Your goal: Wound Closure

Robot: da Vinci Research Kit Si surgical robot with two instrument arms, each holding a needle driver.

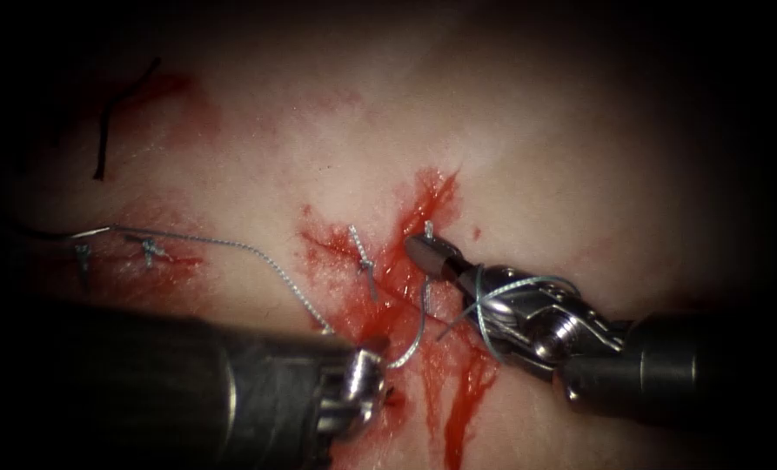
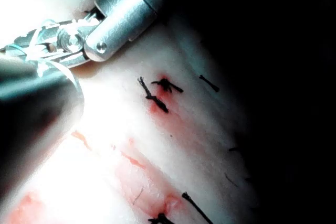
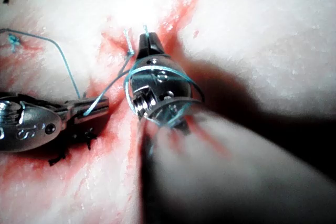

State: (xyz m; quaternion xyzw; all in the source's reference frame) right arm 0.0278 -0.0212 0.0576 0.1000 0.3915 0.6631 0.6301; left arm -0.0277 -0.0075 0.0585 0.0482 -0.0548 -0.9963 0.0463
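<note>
1. Nearest to us, the left tool (image 1: 378, 355) comes in low from the near left. Its thick shaft lies almost flat over the tissue (image 1: 579, 174), and its jaws are clamped on the thread (image 1: 418, 326) just left of the cut (image 1: 427, 204).
2. From the right, the right tool (image 1: 425, 252) reaches in with its wrist bent towards the cut. Its jaws are closed on a short thread end (image 1: 429, 230) that sticks out from between their tips.
3. Several loops (image 1: 492, 300) of thread are wound round the right tool's wrist; the right wrist view shows them too, behind its closed tip (image 3: 149, 43).
4. We judge this to be a knot being set up. To do it well, we keep the held strand taut enough that the loops stay seated, and we keep the tip steady and closed on the short end.
5. Hard pulling by the left tool would likely drag on the stitch in the red fluid (image 1: 462, 392).
6. We cannot tell where the needle is; neither tool holds it.
7. Finished stitches (image 1: 149, 251) sit well to the left.
</note>
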